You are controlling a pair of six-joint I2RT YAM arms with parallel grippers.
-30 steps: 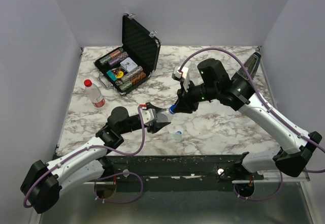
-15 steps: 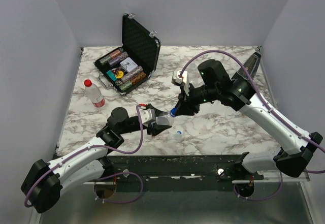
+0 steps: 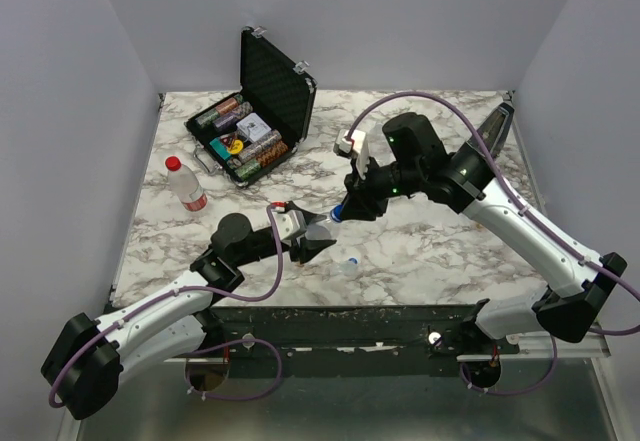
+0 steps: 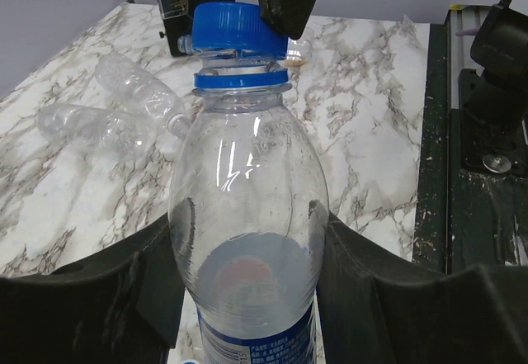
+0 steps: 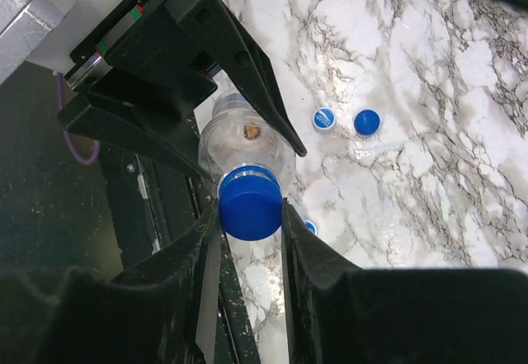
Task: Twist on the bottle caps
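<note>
My left gripper (image 3: pixel 316 238) is shut on the body of a clear bottle (image 4: pixel 247 215) with a blue label, holding it neck-first toward the right arm. A blue cap (image 4: pixel 235 27) sits on the bottle's neck, slightly tilted. My right gripper (image 5: pixel 250 209) is shut on this cap (image 5: pixel 250 201), one finger on each side. In the top view the cap (image 3: pixel 339 214) lies between the two grippers above the table's front middle. A second bottle (image 3: pixel 186 185) with a red cap and a red-and-white label stands at the left.
An open black case of poker chips (image 3: pixel 250 131) stands at the back left. Two loose blue caps (image 5: pixel 322 118) (image 5: pixel 366 121) lie on the marble. Two bare clear bottles (image 4: pixel 136 92) lie on the table. A clear bottle with a blue cap (image 3: pixel 349 261) is near the front edge.
The right arm has shifted and its wrist has turned a little while staying on the cap. The left gripper and bottle have stayed practically in place.
</note>
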